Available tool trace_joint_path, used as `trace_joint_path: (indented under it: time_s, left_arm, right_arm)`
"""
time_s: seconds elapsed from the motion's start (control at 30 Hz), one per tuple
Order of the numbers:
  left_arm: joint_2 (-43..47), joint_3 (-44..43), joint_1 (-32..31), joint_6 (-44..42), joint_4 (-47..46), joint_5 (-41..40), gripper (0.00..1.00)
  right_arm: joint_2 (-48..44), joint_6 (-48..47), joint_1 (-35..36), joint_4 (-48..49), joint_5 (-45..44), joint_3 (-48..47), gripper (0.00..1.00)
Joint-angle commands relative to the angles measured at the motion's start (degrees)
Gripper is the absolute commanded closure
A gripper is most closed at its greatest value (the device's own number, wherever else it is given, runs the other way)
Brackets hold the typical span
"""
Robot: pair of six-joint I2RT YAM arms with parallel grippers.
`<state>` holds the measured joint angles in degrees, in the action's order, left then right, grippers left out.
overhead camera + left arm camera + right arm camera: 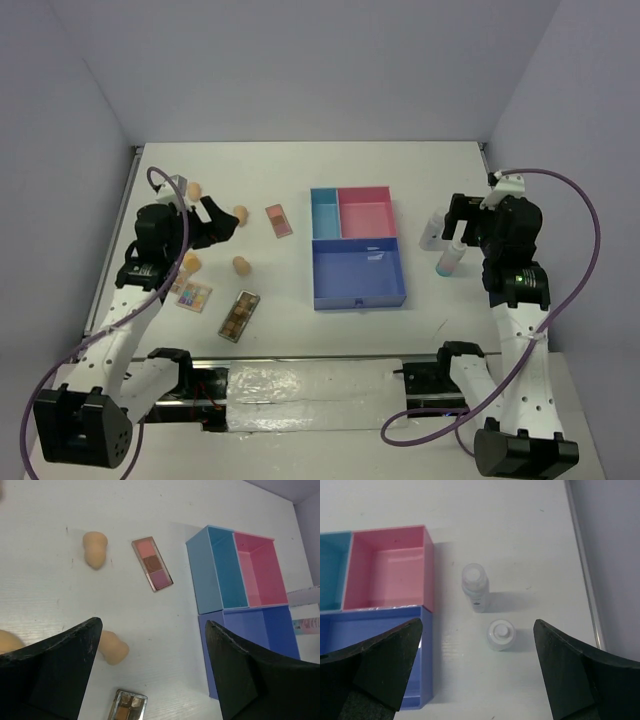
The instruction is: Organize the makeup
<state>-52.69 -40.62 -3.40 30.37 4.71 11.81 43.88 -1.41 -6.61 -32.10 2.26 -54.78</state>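
From above, beige sponges (240,265) and palettes (240,315) were seen near the tabletop's left edge, with the gradient bottle (449,262) and white tube (431,232) upright near its right edge.

In the left wrist view, the left gripper (154,630) was spread apart and empty. The sponges were judged soft and light, best pinched at the waist.

In the right wrist view, the right gripper (477,630) was likewise spread and empty. The bottle was judged rigid, slick and easily toppled.

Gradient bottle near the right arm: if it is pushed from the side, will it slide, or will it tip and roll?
The bottle stands upright, tall and narrow, so a high push would probably tip it. It looks round from above, so once down it may roll. The tube stands close and could get knocked too.
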Motion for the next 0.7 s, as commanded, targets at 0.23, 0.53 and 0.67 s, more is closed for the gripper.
trace_joint_path:
  time_s: [0.23,0.53,0.67]
  left_arm:
    - [-8.4,-7.6,4.1,-1.0,5.0,-0.1,0.92]
    - [-24.2,-20.0,10.4,-2.2,12.2,-5.4,0.44]
    - [-33.8,-27.2,11.0,-1.9,13.2,-6.0,0.17]
  right_arm:
    - [-4.9,-28.8,0.6,1.9,31.3,1.3,0.0]
    - [6.6,-25.0,1.4,-2.1,30.7,-4.0,0.01]
    - [10.7,-24.3,1.4,-1.8,34.4,-5.7,0.32]
